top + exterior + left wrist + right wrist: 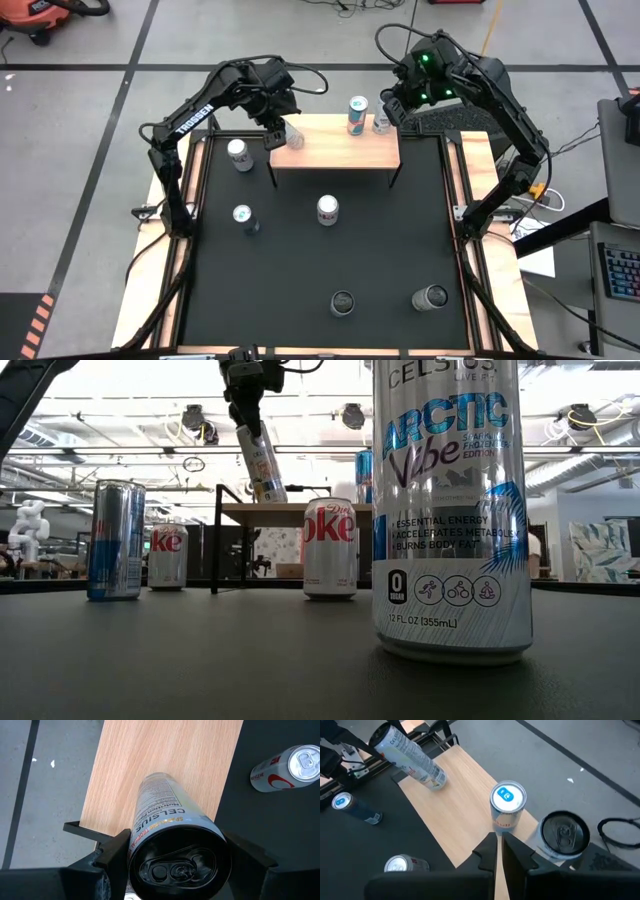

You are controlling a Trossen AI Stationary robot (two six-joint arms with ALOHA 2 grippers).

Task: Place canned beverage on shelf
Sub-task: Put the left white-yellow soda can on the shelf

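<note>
Black table mat (380, 250); wooden shelf (340, 150); grey floor (90, 110).

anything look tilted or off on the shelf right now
Yes: the Celsius can in the left gripper hangs tilted over the shelf's left end, its base not flat on the wood. The two cans at the shelf's right end stand upright, near the right gripper, whose fingers are shut and empty.

The left arm reaches forward, its left gripper (283, 133) clamped around a tilted load. The right arm bends inward, its right gripper (499, 839) fingers pressed together.
</note>
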